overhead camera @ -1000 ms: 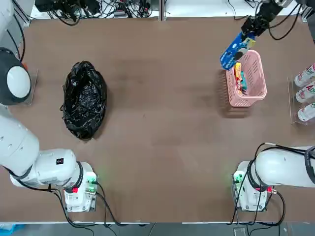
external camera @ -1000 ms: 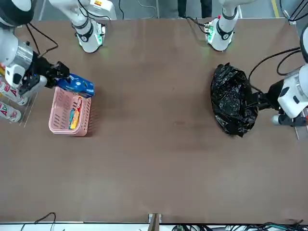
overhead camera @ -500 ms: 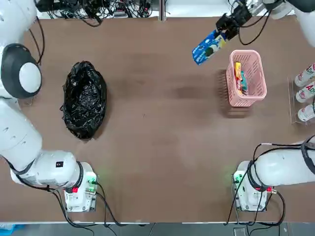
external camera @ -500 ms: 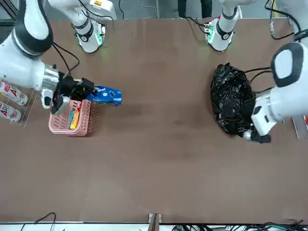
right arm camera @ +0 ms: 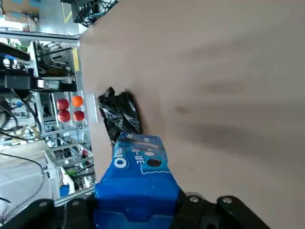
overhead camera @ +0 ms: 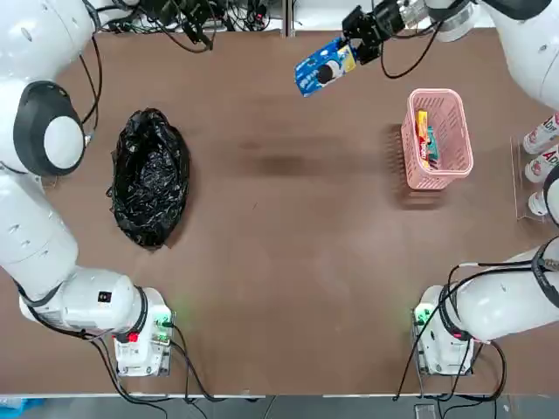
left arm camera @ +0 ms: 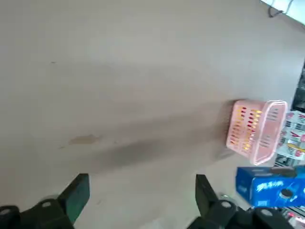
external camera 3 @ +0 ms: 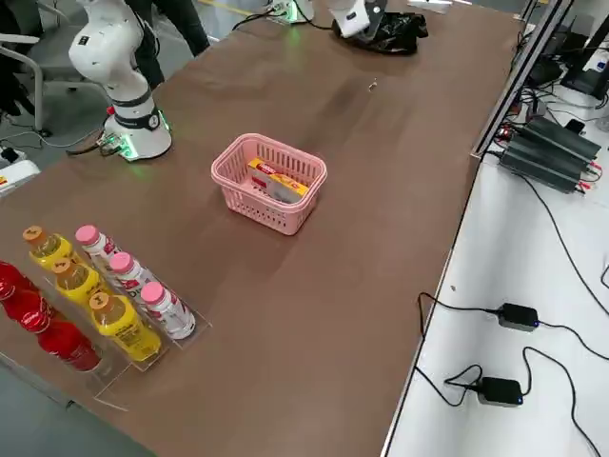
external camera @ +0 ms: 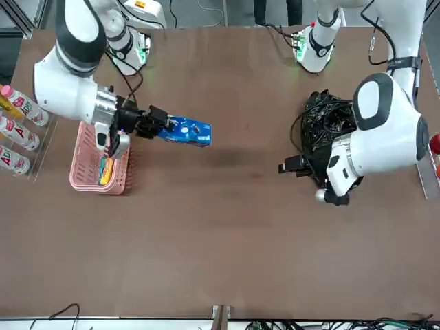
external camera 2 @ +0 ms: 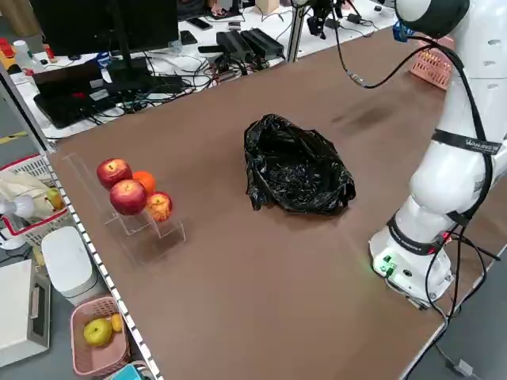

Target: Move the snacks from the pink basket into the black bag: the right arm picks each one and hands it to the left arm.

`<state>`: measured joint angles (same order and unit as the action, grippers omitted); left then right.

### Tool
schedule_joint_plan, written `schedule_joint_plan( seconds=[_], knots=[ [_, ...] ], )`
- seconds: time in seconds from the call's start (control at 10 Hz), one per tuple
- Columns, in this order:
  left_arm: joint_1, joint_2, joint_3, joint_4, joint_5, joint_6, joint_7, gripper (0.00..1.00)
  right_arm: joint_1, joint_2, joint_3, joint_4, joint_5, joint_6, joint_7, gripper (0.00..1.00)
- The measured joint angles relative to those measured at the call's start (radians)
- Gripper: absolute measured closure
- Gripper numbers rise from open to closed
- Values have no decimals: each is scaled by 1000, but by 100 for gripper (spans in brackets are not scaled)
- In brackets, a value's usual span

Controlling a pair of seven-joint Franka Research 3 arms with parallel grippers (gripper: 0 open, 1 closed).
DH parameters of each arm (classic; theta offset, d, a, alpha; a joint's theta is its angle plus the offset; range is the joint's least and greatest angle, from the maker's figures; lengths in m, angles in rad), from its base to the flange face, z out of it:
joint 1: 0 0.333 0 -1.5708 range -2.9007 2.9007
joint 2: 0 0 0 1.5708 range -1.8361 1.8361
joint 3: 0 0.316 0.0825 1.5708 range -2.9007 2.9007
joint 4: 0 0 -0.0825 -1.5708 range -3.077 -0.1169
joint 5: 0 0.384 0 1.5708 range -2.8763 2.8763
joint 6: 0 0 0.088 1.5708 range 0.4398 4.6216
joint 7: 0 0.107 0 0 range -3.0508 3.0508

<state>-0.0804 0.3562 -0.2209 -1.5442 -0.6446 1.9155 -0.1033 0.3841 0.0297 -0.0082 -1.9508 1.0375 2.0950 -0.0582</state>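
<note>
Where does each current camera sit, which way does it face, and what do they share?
Top: overhead, down on table; both arms.
Front: across table, facing robot; both arms.
Left side: raised, diagonal down on black bag; left arm.
Right side: raised, diagonal down on pink basket; arm parts.
Left wrist: own open fingers, basket.
Right wrist: own fingers gripping blue packet, bag.
Shared: top and front show both containers.

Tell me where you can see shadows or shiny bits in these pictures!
Top view: a soft shadow beside the pink slotted plastic basket, bright glints on the wrinkled glossy black plastic bag; left wrist view: a long dark smudge of shadow on the table, shine on the blue cookie packet.
</note>
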Motion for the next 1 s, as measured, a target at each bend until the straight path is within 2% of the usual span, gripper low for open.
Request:
schedule_joint_plan(
  seconds=[0.3, 0.6, 0.7, 1.0],
  knots=[
    [1, 0, -73, -65, -115, 153, 6, 1, 147, 76, 1, 93, 57, 185, 150, 56],
    [2, -5, -87, -75, -136, 141, -52, 1, 265, 165, 1, 170, 60, 356, 266, 56],
    [10, -26, -85, -74, -101, 90, -151, 1, 283, 183, 1, 191, 60, 378, 289, 56],
    [79, -142, -76, -68, 140, -85, -514, 2, 288, 197, -3, 207, 61, 385, 301, 56]
  ],
)
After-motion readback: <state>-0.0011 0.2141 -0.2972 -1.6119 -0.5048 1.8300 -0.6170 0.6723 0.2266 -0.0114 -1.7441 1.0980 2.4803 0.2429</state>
